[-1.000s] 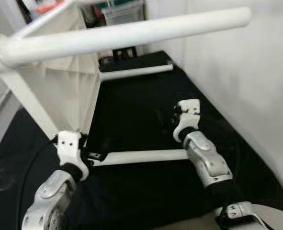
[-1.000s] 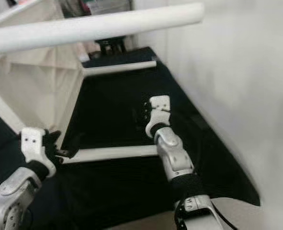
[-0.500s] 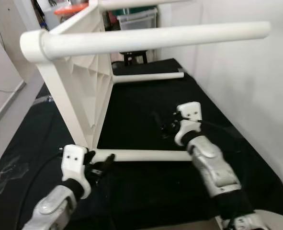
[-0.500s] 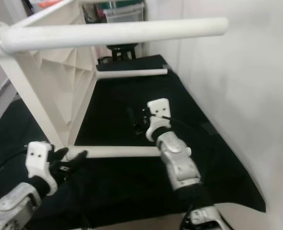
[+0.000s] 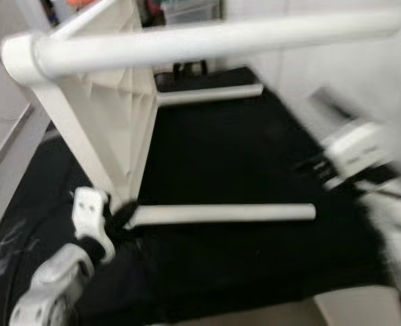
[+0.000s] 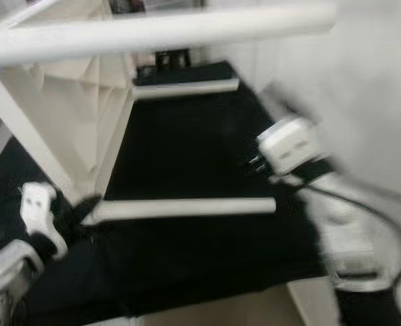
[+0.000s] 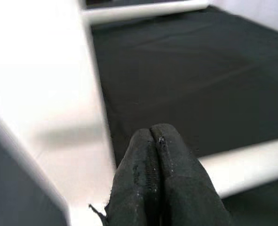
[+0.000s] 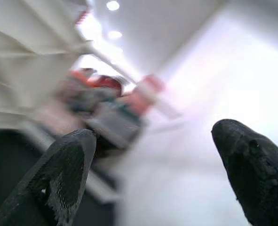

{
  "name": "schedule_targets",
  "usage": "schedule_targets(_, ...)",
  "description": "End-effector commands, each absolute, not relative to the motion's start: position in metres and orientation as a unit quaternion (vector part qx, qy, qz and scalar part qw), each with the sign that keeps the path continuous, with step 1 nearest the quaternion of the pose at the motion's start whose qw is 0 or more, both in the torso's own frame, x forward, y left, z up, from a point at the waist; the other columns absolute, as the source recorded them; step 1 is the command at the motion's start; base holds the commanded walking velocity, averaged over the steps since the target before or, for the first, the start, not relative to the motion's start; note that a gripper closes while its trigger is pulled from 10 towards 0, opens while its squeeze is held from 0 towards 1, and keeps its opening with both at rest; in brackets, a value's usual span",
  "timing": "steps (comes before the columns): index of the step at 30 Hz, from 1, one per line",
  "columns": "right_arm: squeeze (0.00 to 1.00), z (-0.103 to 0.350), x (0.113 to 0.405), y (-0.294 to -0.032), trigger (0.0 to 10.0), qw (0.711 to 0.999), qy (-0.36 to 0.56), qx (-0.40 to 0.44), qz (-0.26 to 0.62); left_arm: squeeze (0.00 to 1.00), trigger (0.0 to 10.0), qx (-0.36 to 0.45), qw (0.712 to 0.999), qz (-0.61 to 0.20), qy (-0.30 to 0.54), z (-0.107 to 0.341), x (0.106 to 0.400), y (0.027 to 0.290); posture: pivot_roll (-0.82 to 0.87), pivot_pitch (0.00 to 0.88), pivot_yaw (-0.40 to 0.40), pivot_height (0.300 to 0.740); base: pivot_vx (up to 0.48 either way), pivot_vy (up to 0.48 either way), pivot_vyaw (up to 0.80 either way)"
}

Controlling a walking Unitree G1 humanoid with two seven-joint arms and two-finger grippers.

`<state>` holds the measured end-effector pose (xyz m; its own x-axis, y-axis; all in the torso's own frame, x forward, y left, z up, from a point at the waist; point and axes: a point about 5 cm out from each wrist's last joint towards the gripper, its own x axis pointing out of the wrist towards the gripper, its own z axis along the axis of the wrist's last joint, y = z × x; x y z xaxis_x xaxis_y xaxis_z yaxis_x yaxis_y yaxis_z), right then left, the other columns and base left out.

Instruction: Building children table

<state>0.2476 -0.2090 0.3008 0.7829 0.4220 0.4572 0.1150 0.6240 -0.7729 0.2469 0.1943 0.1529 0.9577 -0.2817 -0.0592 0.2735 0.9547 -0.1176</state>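
The white children's table lies on its side on a black mat (image 5: pixel 220 149), its tabletop (image 5: pixel 112 115) standing upright at the left. One leg (image 5: pixel 207 41) juts out high across the view, a second leg (image 5: pixel 210 96) lies far back, and a third leg (image 5: pixel 220 214) lies low and near. My left gripper (image 5: pixel 122 217) sits at the base of the near leg where it meets the tabletop. Its fingers (image 7: pixel 143 155) are pressed together with nothing between them. My right gripper (image 5: pixel 315 166) is blurred, raised off to the right of the near leg, fingers (image 8: pixel 66 165) spread wide open.
A white wall (image 5: pixel 363 75) runs close along the right side of the mat. Blurred storage boxes (image 8: pixel 115 113) and clutter stand at the back beyond the table. Bare light floor (image 5: pixel 3 149) borders the mat on the left.
My right arm has swung away from the near leg, up and to the right. My left gripper has shut and moved in to the leg's base. The camera has shifted.
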Motion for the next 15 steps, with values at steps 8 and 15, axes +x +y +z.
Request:
schedule_targets(8,0.0,0.317,0.232,-0.2,10.0,0.759,-0.363,-0.54,0.033,0.0,0.0,-0.052,0.987,-0.144,0.048,0.15,0.257,0.2,-0.2,0.075,0.201,0.74,0.0,0.0,0.0)
schedule_targets(15,0.0,0.321,0.237,-0.184,10.0,0.738,-0.391,-0.548,0.056,0.0,0.0,-0.056,0.988,-0.137,0.05,0.148,0.26,0.2,-0.19,0.06,0.189,0.74,0.0,0.0,0.0)
